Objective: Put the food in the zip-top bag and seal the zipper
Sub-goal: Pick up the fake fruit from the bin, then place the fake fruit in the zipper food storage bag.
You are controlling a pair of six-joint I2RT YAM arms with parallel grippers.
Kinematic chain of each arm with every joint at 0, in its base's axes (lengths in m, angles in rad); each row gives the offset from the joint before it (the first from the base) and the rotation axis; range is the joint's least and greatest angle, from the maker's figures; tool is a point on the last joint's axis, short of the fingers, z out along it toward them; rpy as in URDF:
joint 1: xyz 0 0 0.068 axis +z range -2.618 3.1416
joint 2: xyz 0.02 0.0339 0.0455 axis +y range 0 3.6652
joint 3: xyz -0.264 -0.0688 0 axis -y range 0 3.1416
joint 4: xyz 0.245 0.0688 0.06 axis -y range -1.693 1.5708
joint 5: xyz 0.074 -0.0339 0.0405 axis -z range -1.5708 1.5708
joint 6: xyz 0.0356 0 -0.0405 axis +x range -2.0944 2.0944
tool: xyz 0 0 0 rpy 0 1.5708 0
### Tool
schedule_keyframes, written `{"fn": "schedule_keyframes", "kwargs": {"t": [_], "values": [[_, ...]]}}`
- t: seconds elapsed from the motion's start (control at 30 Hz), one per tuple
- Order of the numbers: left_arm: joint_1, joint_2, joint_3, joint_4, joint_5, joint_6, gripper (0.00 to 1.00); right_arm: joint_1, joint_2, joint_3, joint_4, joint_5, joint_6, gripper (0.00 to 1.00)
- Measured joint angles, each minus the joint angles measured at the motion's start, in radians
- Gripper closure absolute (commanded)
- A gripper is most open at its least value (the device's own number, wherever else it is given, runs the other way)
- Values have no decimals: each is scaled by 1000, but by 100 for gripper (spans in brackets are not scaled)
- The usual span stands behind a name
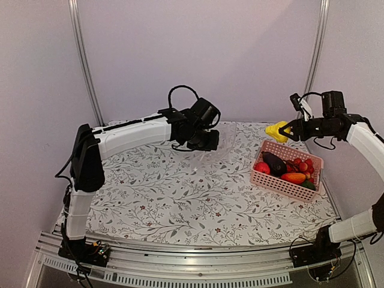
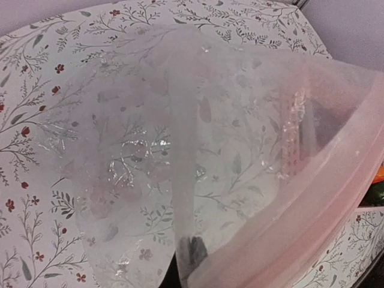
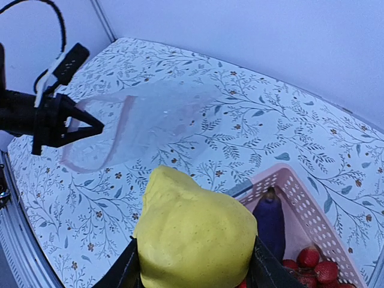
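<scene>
Right wrist view, right pincer (image 3: 195, 264) clamps lemon (image 3: 195, 231), left pincer (image 3: 81, 123) pinches zip-top bag (image 3: 156, 120), grip unclear overhead

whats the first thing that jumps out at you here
The bright yellow lemon-like toy jumps out first, pinched in the right gripper above the far corner of the pink plastic lattice basket. That basket sits at the right of the floral-patterned table and holds more small toy fruits and vegetables. Next comes the clear crinkly plastic bag, held by its edge in the left gripper near the far middle.
</scene>
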Motion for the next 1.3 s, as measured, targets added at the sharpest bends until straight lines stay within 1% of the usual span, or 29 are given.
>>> {"fn": "schedule_keyframes", "kwargs": {"t": [0.1, 0.2, 0.33, 0.43, 0.57, 0.73, 0.9, 1.0, 1.07, 1.13, 1.2, 1.3], "values": [[8, 17, 7, 12, 12, -15, 100, 111, -8, 31, -17, -56, -2, 69], [9, 24, 11, 22, 23, -23, 100, 195, 2, 74, -23, -106, 1, 69], [9, 24, 14, 47, 50, -34, 100, 268, 59, 135, -13, -169, 16, 70], [9, 23, 14, 61, 61, -37, 100, 302, 129, 168, -9, -175, 31, 70], [7, 10, 3, 83, 72, -39, 100, 345, 235, 209, -5, -116, 62, 70], [0, -35, -22, 95, 72, -42, 100, 362, 340, 253, -4, 10, 101, 71], [-8, -61, -27, 112, 73, -47, 100, 383, 403, 283, -4, 153, 109, 71], [-12, -64, -37, 130, 87, -57, 100, 437, 424, 309, -9, 240, 103, 71], [-13, -64, -43, 131, 100, -64, 100, 477, 434, 330, -11, 267, 99, 70], [-13, -64, -43, 133, 107, -69, 100, 511, 439, 349, -13, 280, 97, 67], [-14, -64, -44, 126, 111, -76, 100, 531, 441, 360, -21, 315, 93, 57], [-14, -64, -49, 134, 113, -81, 100, 532, 448, 361, -23, 314, 96, 38]]}}
